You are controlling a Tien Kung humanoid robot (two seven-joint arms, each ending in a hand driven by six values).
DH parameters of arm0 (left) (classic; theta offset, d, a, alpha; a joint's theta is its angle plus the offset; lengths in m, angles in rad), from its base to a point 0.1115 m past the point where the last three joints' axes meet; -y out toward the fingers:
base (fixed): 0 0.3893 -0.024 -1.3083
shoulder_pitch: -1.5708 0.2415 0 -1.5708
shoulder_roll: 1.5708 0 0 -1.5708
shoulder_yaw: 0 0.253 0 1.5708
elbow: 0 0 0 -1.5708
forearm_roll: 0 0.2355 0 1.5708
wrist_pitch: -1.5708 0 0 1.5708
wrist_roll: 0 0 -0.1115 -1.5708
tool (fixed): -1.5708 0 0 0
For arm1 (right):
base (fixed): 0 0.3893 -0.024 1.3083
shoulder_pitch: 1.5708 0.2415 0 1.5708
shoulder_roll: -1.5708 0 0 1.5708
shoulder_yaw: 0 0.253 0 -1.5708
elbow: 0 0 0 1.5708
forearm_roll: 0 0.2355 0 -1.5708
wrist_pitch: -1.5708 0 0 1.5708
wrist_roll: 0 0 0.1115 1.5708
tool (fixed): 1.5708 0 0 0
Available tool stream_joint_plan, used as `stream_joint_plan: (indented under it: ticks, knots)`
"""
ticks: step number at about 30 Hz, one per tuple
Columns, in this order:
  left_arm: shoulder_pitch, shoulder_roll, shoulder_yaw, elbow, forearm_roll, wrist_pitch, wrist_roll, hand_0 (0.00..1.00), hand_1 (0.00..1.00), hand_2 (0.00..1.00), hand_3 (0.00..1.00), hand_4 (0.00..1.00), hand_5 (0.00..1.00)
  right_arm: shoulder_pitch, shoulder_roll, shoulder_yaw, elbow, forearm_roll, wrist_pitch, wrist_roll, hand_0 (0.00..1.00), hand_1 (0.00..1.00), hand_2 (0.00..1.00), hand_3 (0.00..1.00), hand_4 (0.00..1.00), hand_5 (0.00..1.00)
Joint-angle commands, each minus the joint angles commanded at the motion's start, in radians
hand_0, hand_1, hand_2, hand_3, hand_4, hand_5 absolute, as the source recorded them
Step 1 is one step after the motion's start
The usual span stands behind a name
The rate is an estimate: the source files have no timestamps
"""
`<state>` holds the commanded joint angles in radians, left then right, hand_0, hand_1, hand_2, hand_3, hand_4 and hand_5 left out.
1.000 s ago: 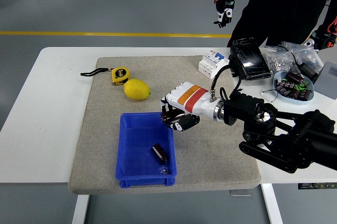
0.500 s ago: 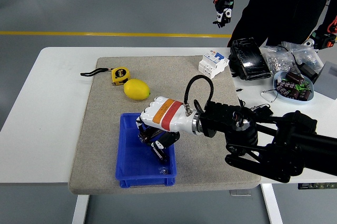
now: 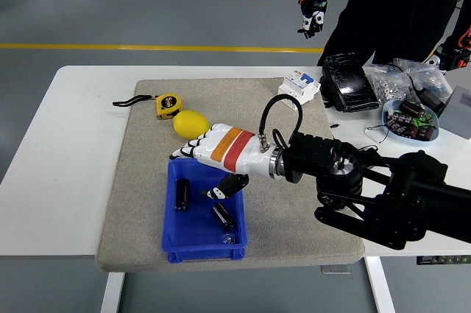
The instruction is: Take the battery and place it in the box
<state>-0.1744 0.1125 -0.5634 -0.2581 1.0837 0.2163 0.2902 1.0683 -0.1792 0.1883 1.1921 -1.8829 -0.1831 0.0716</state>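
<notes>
The blue box (image 3: 171, 245) sits on the grey mat near the table's front edge. Two dark cylindrical batteries lie inside it: one battery (image 3: 182, 195) at the left, upright in the picture, and a second battery (image 3: 223, 215) angled near the right wall. My right hand (image 3: 197, 173) hovers over the box's far right corner. It is open, with its fingers (image 3: 182, 153) stretched to the left and its thumb (image 3: 221, 189) hanging down over the box. It holds nothing. My left arm does not show.
A lemon (image 3: 190, 123) and a yellow tape measure (image 3: 168, 104) lie just beyond the box. A white breaker (image 3: 298, 86), a black pack (image 3: 347, 81), plastic bags (image 3: 397, 77) and a bowl of batteries (image 3: 410, 118) crowd the far right. A person's gloved hand (image 3: 310, 15) hangs above the table's far side.
My right hand moved left from the box's corner to above it, then opened. A battery that it carried now lies in the left part of the box.
</notes>
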Motion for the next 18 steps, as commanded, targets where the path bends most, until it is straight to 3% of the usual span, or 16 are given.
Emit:
stream_joint_plan:
  ticks: [2, 3, 8, 9, 13, 15, 18]
  knots:
    - [0.0, 0.0, 0.003, 0.0, -0.006, 0.003, -0.002, 0.583, 0.591, 0.63, 0.581, 0.632, 0.589, -0.008, -0.023, 0.054, 0.003, 0.006, -0.014, -0.001, 0.516, 0.645, 0.805, 0.834, 0.748, 0.318]
    - [0.0, -0.001, 0.002, 0.001, -0.007, 0.004, -0.002, 0.586, 0.591, 0.631, 0.581, 0.63, 0.588, -0.012, -0.037, 0.08, 0.003, 0.015, -0.025, 0.0, 0.511, 0.636, 0.78, 0.708, 0.762, 0.331]
    - [0.002, -0.001, 0.003, 0.002, -0.01, 0.003, -0.004, 0.586, 0.591, 0.631, 0.581, 0.63, 0.588, -0.046, -0.096, 0.149, -0.018, 0.085, -0.048, 0.007, 0.511, 0.636, 0.78, 0.708, 0.762, 0.331]
    - [0.003, -0.001, 0.003, 0.002, -0.01, 0.003, -0.004, 0.583, 0.59, 0.629, 0.58, 0.63, 0.588, -0.059, -0.105, 0.161, -0.025, 0.107, -0.053, 0.006, 0.523, 0.632, 0.75, 0.586, 0.75, 0.334]
    - [0.005, -0.004, 0.005, 0.003, -0.015, 0.003, -0.004, 0.583, 0.59, 0.629, 0.58, 0.63, 0.588, -0.122, -0.137, 0.213, -0.034, 0.231, -0.082, 0.013, 0.523, 0.632, 0.75, 0.586, 0.75, 0.334]
    - [0.006, -0.005, 0.004, 0.003, -0.013, 0.003, -0.003, 0.584, 0.59, 0.629, 0.581, 0.63, 0.59, -0.161, -0.157, 0.243, -0.021, 0.302, -0.099, 0.026, 0.574, 0.645, 0.752, 0.589, 0.761, 0.344]
    - [0.008, -0.008, 0.004, 0.004, -0.017, 0.005, -0.004, 0.584, 0.59, 0.629, 0.581, 0.63, 0.59, -0.227, -0.186, 0.292, 0.009, 0.417, -0.116, 0.056, 0.574, 0.645, 0.752, 0.589, 0.761, 0.344]
